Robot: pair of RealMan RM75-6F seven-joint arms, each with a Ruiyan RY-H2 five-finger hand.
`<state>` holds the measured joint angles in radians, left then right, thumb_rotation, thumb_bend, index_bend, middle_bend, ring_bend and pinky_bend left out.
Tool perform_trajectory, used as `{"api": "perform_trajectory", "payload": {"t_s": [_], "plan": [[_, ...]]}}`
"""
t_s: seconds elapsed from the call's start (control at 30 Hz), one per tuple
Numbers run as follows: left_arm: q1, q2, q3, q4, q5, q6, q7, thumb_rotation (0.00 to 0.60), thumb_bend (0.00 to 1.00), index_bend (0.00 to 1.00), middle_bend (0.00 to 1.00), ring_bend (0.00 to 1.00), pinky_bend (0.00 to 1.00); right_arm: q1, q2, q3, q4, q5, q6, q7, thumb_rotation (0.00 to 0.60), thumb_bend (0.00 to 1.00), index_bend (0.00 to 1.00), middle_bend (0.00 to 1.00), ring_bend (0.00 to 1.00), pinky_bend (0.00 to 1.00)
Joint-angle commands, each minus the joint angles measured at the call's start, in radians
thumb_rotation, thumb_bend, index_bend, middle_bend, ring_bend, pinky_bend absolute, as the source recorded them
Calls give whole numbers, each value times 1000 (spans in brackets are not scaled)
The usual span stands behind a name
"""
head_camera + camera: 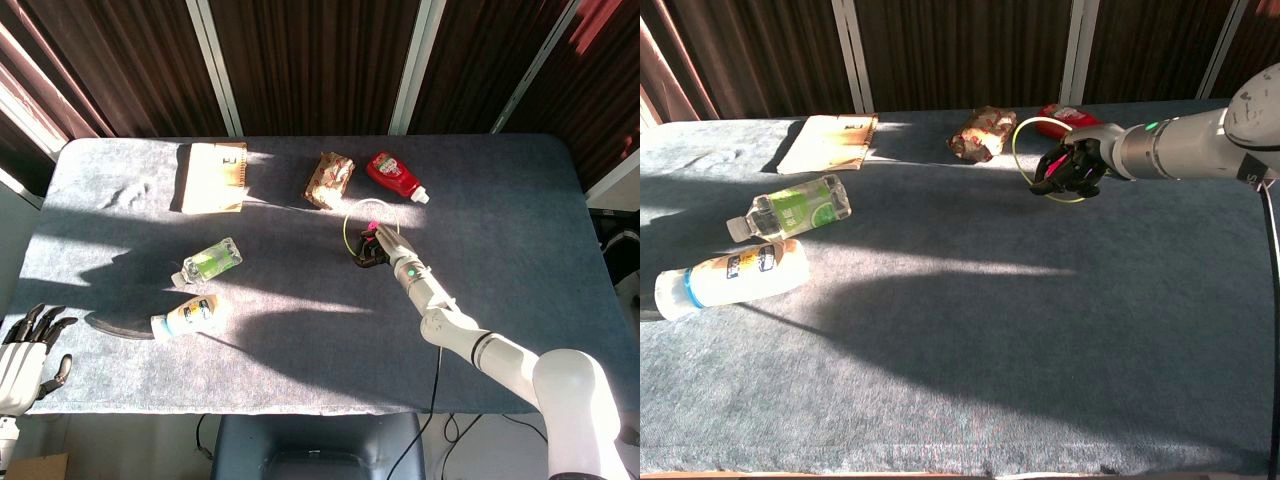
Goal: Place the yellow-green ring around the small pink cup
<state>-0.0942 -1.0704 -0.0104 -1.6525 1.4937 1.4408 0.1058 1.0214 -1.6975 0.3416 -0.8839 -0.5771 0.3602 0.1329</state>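
— What did the room look like?

— Dark curtains hung behind a grey tabletop (pixel 520 220) striped with sunlight and shadow.

— And the right hand?

— The right hand (pixel 1070 168) was out over the far middle of the tabletop, its dark fingers (pixel 1052 176) curled around the yellow-green ring (pixel 1031 128) — holding it tilted, nearly on edge. The small pink cup (pixel 370 229) was just behind those fingers, mostly hidden; I couldn't tell whether the ring had passed around it.

— The left hand?

— The left hand (pixel 24 352) hung off the near left corner, fingers spread, holding nothing.

— Anything else?

— A red squeeze bottle and a brown snack packet (pixel 329 178) lay just beyond the ring, a tan notebook (pixel 214 177) far left, and two bottles — a green-labelled one (pixel 792 208) and a white one (pixel 730 276) — lay on their sides.
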Motion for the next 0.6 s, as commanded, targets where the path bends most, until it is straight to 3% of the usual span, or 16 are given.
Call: {"api": "perform_trajectory", "payload": {"t_s": [0.03, 0.6], "plan": [[-1, 0, 0, 0, -1, -1, 0, 600, 473, 244, 123, 26, 184, -1, -5, 3, 9, -12, -5, 11, 600, 540, 730, 888, 1000, 1000], [0, 0, -1, 2, 0, 2, -4, 600, 473, 244, 124, 32, 184, -17, 5, 2, 8, -96, -33, 63, 600, 307, 532, 888, 1000, 1000]]}}
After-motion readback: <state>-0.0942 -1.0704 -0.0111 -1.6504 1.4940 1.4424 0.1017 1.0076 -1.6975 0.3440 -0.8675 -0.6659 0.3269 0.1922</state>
